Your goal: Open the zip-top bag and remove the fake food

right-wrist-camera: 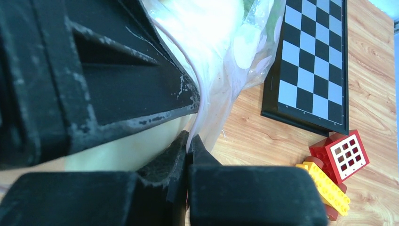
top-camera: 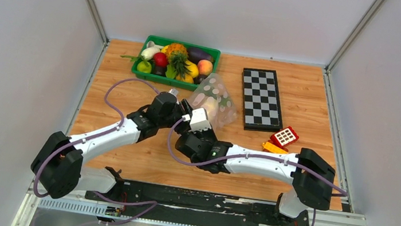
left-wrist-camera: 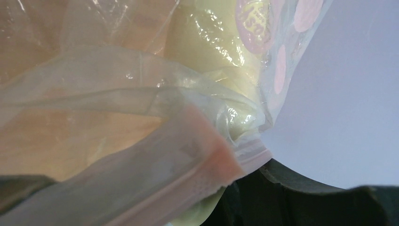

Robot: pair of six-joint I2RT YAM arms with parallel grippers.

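Observation:
The zip-top bag is held up off the table, tilted; it fills the left wrist view. Its pink zip strip runs into my left gripper, which is about half open on it; only one dark finger shows. My right gripper is shut on a thin plastic lip of the bag, fingertips pressed together. A pale whitish piece of fake food lies inside. A pineapple, red apple and green pear lie in the green tray.
A chessboard lies right of the bag, also in the right wrist view. A red-yellow toy block car sits near the right arm. Grey walls enclose the table on three sides.

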